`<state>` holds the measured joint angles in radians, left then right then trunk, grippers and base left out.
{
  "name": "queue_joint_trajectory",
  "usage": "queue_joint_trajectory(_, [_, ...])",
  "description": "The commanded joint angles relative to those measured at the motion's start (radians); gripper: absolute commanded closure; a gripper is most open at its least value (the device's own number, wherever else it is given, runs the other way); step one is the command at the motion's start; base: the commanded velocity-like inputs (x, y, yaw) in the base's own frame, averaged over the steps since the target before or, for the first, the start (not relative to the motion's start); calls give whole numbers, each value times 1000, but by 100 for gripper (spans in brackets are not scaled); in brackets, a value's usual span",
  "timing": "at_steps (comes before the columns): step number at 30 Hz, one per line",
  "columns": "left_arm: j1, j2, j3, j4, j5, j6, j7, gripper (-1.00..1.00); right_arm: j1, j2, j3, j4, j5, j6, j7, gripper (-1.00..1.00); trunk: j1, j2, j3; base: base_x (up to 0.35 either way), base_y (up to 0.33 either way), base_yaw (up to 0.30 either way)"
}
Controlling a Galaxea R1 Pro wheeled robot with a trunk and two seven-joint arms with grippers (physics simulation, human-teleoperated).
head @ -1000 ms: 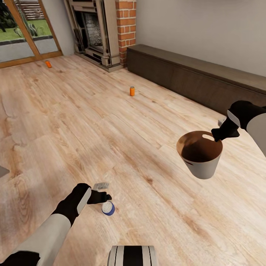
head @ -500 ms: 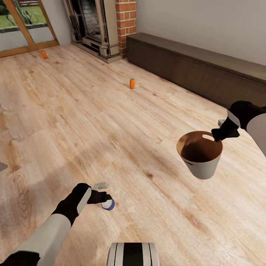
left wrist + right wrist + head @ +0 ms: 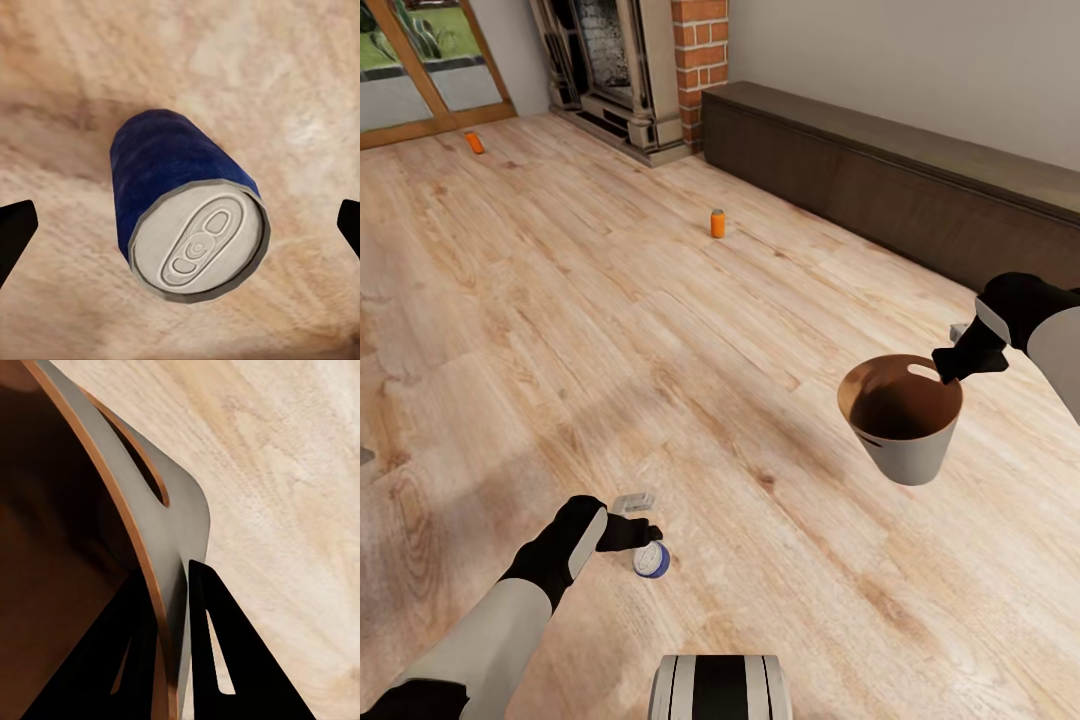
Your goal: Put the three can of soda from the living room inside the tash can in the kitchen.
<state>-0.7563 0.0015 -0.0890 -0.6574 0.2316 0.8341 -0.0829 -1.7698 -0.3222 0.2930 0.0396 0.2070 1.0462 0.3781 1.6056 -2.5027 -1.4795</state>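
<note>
Left hand (image 3: 643, 533) hangs right over the blue can (image 3: 652, 561), fingers spread wide — in the wrist view the tips (image 3: 15, 232) stand well clear on either side of the can (image 3: 187, 217), which stands on the wood floor (image 3: 660, 350). Right hand (image 3: 950, 365) pinches the bin's (image 3: 905, 440) rim beside its slot handle, holding it up off the floor. My read: the can looks light, rigid and smooth — slippery on a curved wall, so take it across the middle of the body, not the lid. Count: three cans — one blue, one orange (image 3: 717, 223) upright mid-floor, another orange (image 3: 475, 143) standing far off near the glass door. One bin, nothing visible inside.
</note>
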Motion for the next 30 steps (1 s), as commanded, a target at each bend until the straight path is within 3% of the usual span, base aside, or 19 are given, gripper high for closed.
queue_joint_trajectory(1, [0,-1,0,0,0,0,0,-100,0,0,0,0,-5,1,2,100,0,0,-1,5,0,0])
queue_joint_trajectory(13, [0,-3,0,1,-2,0,1,-100,1,-1,0,0,-5,1,2,100,5,-3,-53,1,0,0])
queue_joint_trajectory(25, [0,-3,0,-1,-1,0,-3,-100,2,1,0,0,-5,1,2,100,5,-3,-57,0,0,0])
queue_joint_trajectory(30, [0,-4,0,-1,-1,0,-3,-100,2,2,0,0,-5,1,2,100,7,-4,-69,0,0,0])
